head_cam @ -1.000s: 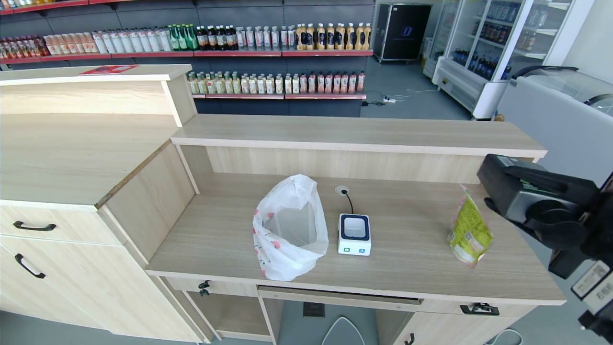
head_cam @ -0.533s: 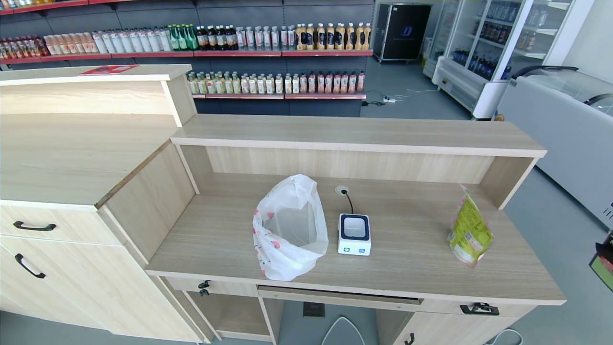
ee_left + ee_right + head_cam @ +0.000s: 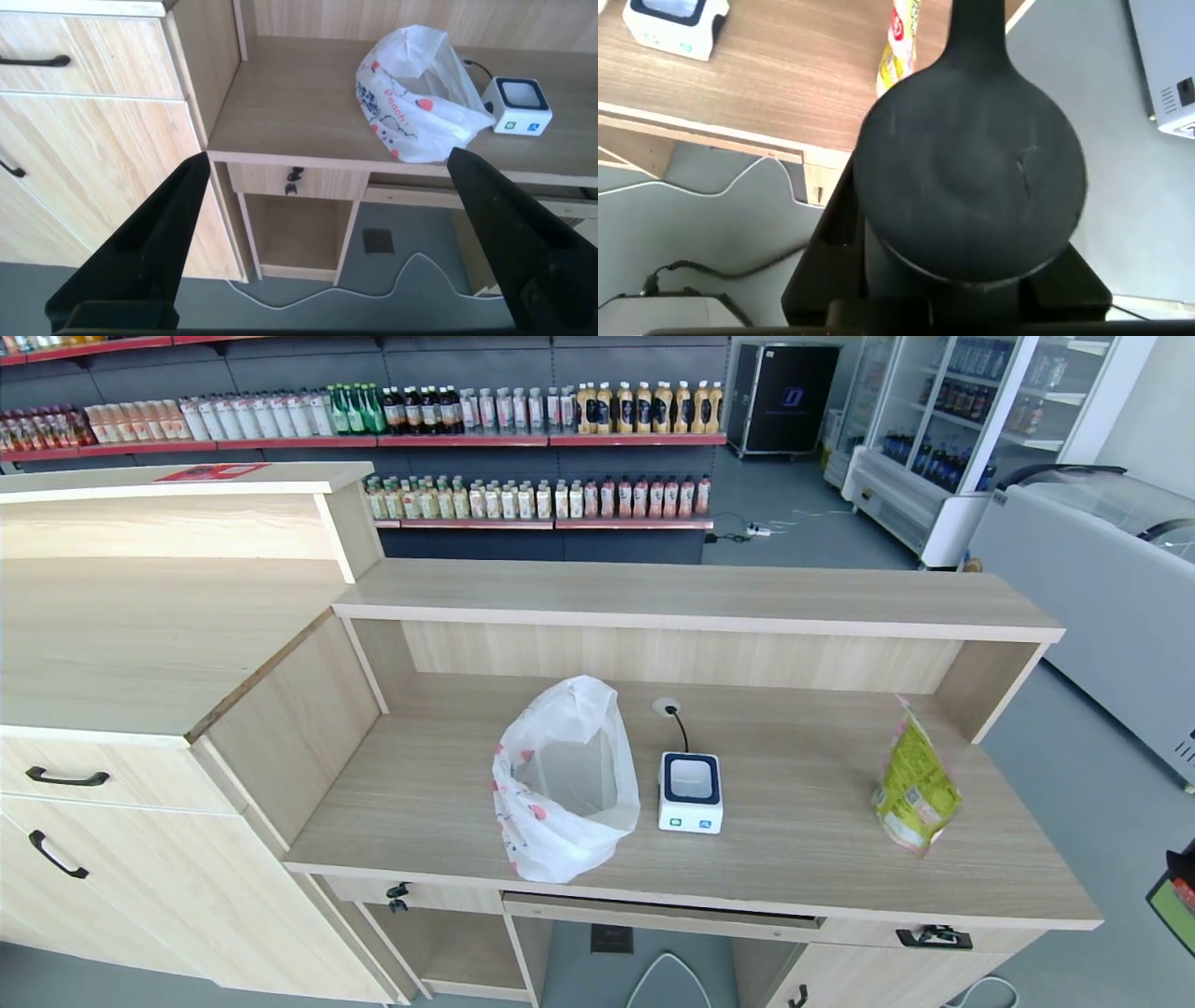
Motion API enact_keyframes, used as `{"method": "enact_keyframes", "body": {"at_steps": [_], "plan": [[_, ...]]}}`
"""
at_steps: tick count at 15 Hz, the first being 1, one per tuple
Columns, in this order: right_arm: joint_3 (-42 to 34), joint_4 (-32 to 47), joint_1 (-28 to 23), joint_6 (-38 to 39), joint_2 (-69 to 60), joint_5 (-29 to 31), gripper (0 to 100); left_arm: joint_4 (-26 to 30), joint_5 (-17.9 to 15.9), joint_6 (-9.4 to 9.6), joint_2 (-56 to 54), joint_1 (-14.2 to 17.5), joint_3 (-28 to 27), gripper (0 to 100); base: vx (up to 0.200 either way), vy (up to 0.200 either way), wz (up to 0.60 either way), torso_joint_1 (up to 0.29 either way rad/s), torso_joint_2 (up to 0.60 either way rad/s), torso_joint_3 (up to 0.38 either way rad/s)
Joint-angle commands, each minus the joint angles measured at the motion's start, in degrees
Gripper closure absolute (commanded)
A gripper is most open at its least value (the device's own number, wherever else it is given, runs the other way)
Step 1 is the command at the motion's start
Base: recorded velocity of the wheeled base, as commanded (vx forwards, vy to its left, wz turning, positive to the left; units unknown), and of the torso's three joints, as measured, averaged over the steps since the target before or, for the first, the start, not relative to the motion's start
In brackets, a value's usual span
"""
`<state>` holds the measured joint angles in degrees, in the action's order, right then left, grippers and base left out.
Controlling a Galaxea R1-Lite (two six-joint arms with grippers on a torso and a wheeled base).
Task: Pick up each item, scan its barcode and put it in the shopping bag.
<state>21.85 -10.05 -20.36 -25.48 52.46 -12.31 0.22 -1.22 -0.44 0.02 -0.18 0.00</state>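
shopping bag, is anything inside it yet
Through the open mouth of the shopping bag only pale inner plastic shows, no item. Its lowest folds are hidden by the front wall. The green pouch stands outside it on the counter.

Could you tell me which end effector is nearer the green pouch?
Right. The right end effector sits off the counter's front right, near the green pouch; the left end effector is on the near side of the shopping bag.

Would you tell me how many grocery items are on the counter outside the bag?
1: a green snack pouch standing near the counter's right end, right of the scanner. The bag may hide others.
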Motion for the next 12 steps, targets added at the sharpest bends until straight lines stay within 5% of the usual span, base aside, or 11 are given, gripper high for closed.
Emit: {"method": "enact_keyframes", "body": {"at_steps": [1,6,12], "plan": [[0.13,-0.41,2.78,1.31,0.54,0.10,100,0.04,-0.01,-0.09,0.06,0.01,0.00,0,0.000,0.000,0.60,0.002,0.00,0.007],[2.24,-9.99,2.87,12.12,12.14,-0.26,100,0.04,-0.01,0.00,0.06,0.01,0.00,0,0.000,0.000,0.60,0.007,0.00,0.004],[3.64,-15.79,2.69,34.27,24.27,-6.41,100,0.04,0.08,-0.09,0.06,0.01,0.00,0,0.000,0.000,0.00,0.000,0.00,0.000]]}}
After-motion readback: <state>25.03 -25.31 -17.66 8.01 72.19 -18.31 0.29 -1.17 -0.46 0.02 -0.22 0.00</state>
